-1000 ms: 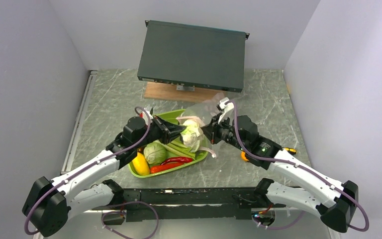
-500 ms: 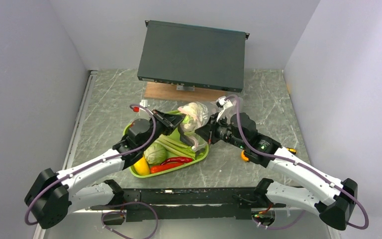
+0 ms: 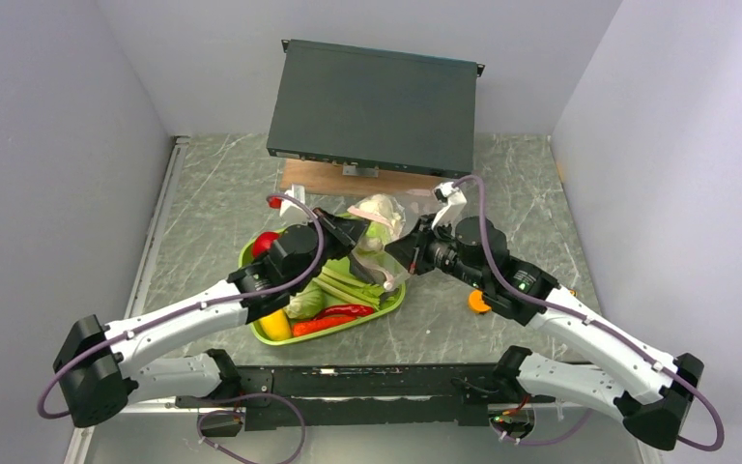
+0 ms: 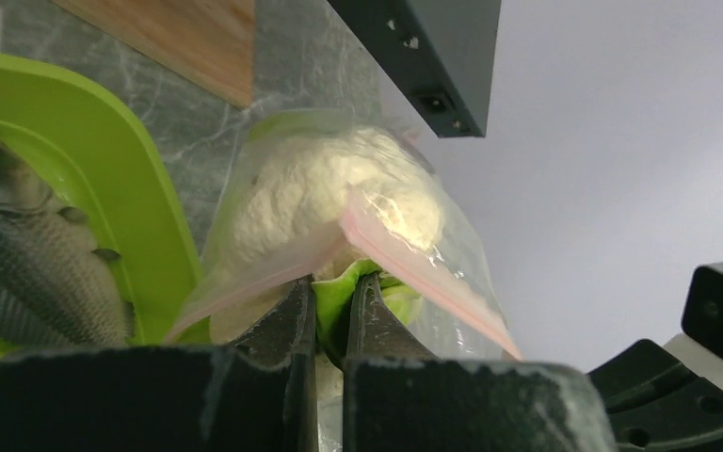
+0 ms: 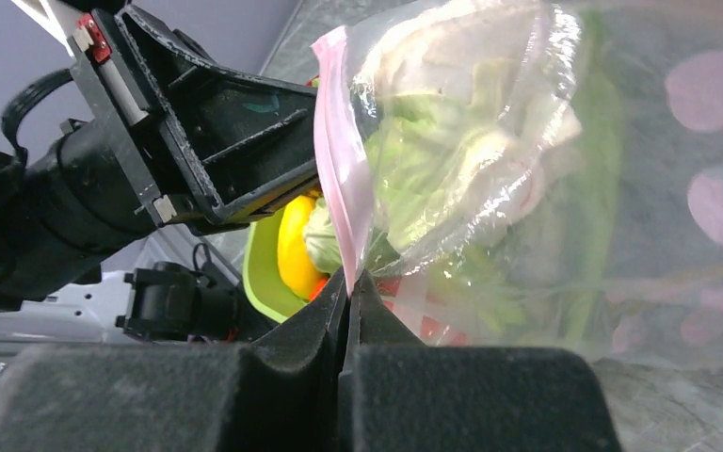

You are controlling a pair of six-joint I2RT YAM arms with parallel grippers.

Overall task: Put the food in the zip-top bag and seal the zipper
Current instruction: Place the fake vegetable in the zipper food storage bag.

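The white cauliflower (image 4: 339, 188) sits inside the clear zip-top bag (image 3: 393, 215), which hangs above the back of the lime-green tray (image 3: 388, 306). My left gripper (image 4: 336, 287) reaches into the bag's mouth, shut on the cauliflower's green leaf (image 4: 342, 299). My right gripper (image 5: 350, 281) is shut on the pink zipper (image 5: 339, 179) at the mouth's edge and holds the bag (image 5: 490, 141) up. In the tray lie a grey fish (image 4: 28, 254), a yellow fruit (image 3: 272, 326), a red chilli (image 3: 333, 317), a cabbage (image 3: 301, 302), green stalks (image 3: 348, 285) and a tomato (image 3: 265, 242).
A black flat box (image 3: 372, 106) rests tilted on a wooden board (image 3: 348, 179) just behind the bag. An orange screwdriver handle (image 3: 478, 302) lies under my right arm. Grey walls close in on the left, right and back.
The left gripper has moved away from the arm bases, carrying the cauliflower toward the black box. The cauliflower now sits deeper in the bag, and the tomato has come into view.
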